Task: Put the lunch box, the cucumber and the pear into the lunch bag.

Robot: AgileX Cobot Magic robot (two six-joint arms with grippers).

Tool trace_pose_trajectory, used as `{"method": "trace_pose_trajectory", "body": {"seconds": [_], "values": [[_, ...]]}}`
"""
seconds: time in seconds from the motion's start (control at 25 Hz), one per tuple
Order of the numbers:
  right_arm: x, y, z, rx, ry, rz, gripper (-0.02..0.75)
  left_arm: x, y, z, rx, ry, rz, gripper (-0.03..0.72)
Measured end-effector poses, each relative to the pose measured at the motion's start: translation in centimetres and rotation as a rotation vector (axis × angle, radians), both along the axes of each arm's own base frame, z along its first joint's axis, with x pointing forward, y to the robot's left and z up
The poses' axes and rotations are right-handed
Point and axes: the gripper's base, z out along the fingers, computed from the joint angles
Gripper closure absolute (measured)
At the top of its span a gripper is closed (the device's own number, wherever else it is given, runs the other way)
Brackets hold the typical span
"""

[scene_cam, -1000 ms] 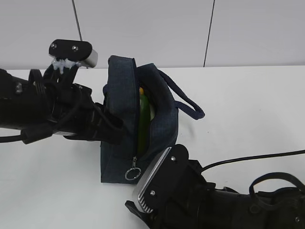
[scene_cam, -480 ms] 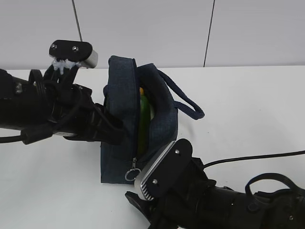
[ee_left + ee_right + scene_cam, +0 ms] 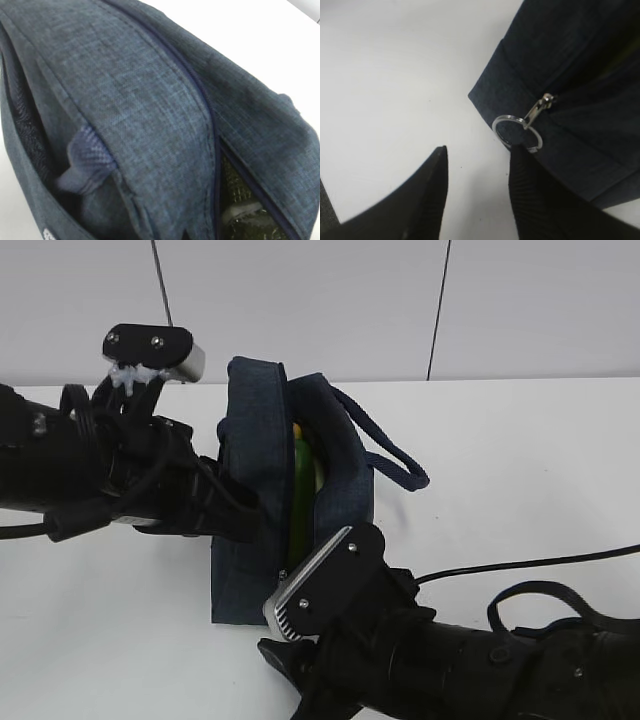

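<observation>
The navy lunch bag (image 3: 250,440) stands on the white table with its zipper open. The dark green cucumber (image 3: 300,490) shows in the gap, with a bit of yellow (image 3: 296,428) above it and a pale green strip (image 3: 318,475) beside it. The lunch box and pear are not clearly seen. My left arm (image 3: 150,480) presses against the bag's left side, and its fingers are hidden by fabric (image 3: 150,100). My right gripper (image 3: 479,155) is open and empty over the table at the bag's near corner. Its right finger (image 3: 535,195) is just short of the metal ring pull (image 3: 517,131).
The bag's looped handle (image 3: 395,455) lies out to the right. A black cable (image 3: 520,565) runs across the table (image 3: 520,460) from the right arm. A white wall stands behind.
My right arm has moved left and forward along the bag's near end and now hides the ring pull in the exterior view. The left arm and the bag have not moved.
</observation>
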Motion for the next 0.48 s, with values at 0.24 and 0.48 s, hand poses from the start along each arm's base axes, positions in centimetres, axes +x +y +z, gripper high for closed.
{"method": "trace_pose_trajectory", "body": {"seconds": [0.24,0.48], "values": [[-0.09,-0.08,-0.21,-0.015,0.029,-0.005,0.357,0.0,0.0,0.0,0.0,0.0,0.0,0.685],[0.22,0.12,0.02,-0.001,0.046,-0.036,0.342,0.0,0.0,0.0,-0.001,0.0,0.0,0.685]]}}
